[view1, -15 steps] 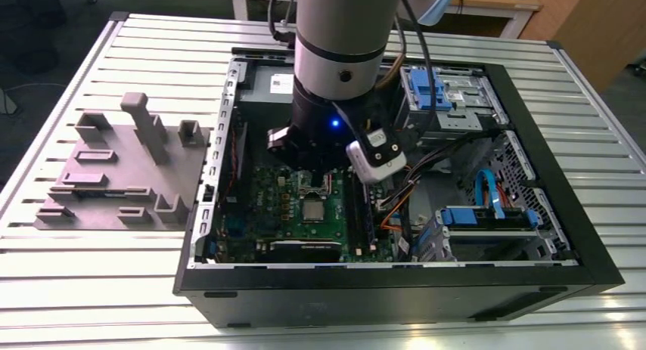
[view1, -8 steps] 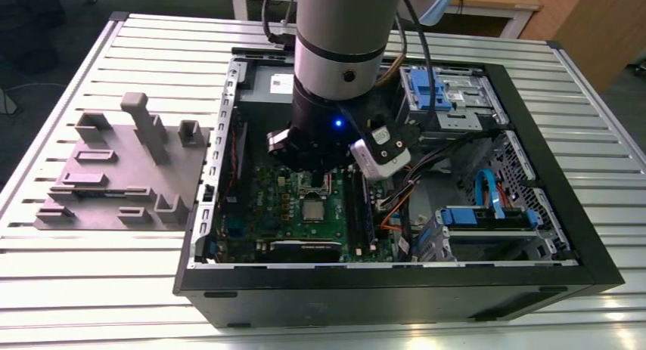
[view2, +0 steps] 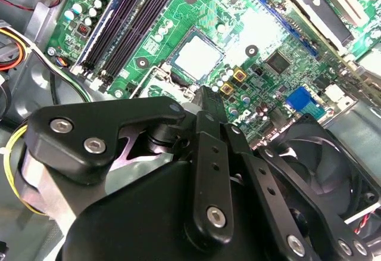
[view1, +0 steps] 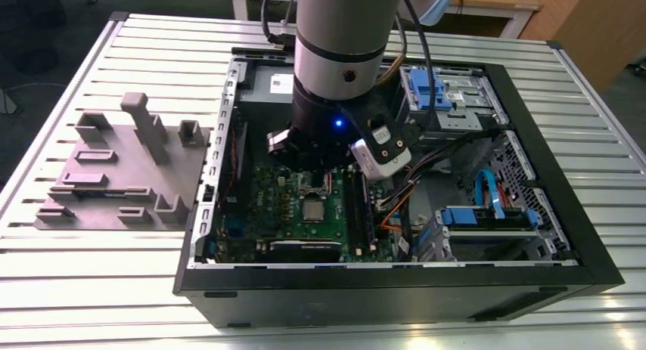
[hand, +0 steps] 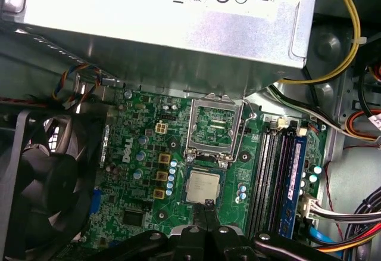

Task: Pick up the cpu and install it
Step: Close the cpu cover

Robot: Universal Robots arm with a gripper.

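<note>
The gripper (hand: 208, 204), its black linkage foremost in both wrist views, points straight down from the upright arm (view1: 338, 55) inside the computer case (view1: 404, 297). The fingers are closed together and grip nothing. Their tips stand at the edge of the cpu (hand: 202, 186), which lies flat in the socket of the motherboard (hand: 137, 171), beside the raised load frame (hand: 217, 124).

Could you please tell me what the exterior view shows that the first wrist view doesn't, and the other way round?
The exterior view adds the grey fixture block on the slatted table, the black case and the arm. The first wrist view adds the black fan, the raised socket frame and the gripper, shut, near the cpu. Both show the cpu lying on the green motherboard.
</note>
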